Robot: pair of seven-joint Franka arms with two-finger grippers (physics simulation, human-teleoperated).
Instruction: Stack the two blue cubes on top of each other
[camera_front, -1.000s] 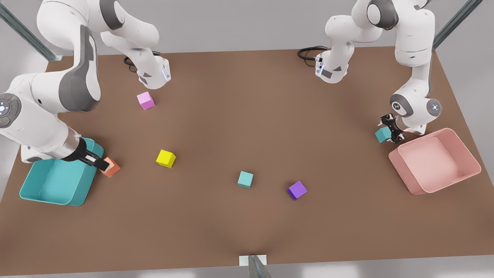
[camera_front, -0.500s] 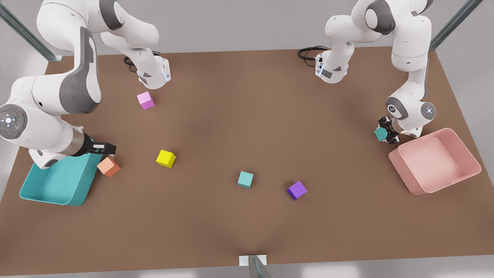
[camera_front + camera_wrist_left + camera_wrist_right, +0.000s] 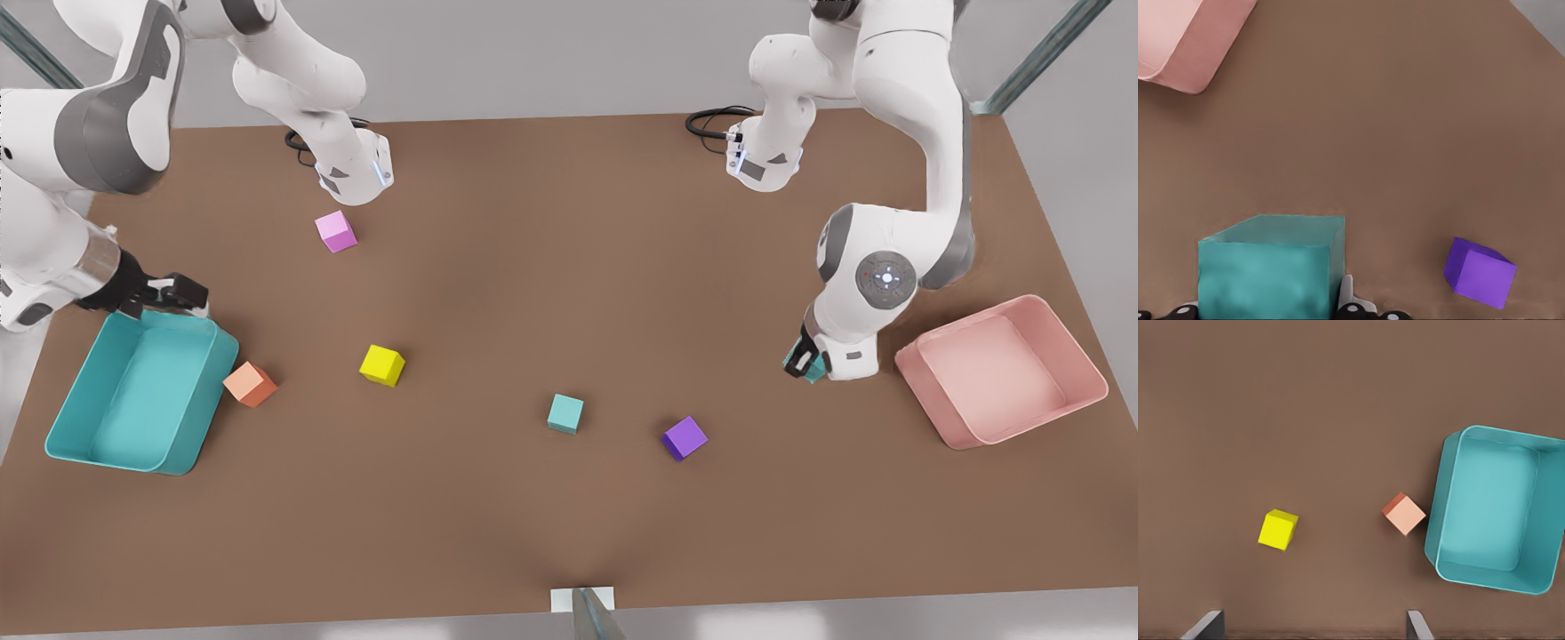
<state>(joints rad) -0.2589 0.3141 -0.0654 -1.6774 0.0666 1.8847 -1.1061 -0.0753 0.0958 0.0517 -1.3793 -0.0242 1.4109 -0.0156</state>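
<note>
One blue cube rests on the brown table near the middle front. The other blue cube hangs just above the table with my left gripper shut on it, left of the pink bin in the front view. The left wrist view has that cube between the fingers, with the purple cube beyond it. My right gripper hovers open at the far corner of the teal bin, at the front view's left, with nothing between its fingertips.
A purple cube lies between the held cube and the resting blue one. A yellow cube, an orange cube and a pink cube lie toward the front view's left. The teal bin and pink bin flank the table.
My left gripper has carried its blue cube away from the pink bin toward the table's middle. My right gripper has pulled back from the orange cube to the bin's far corner.
</note>
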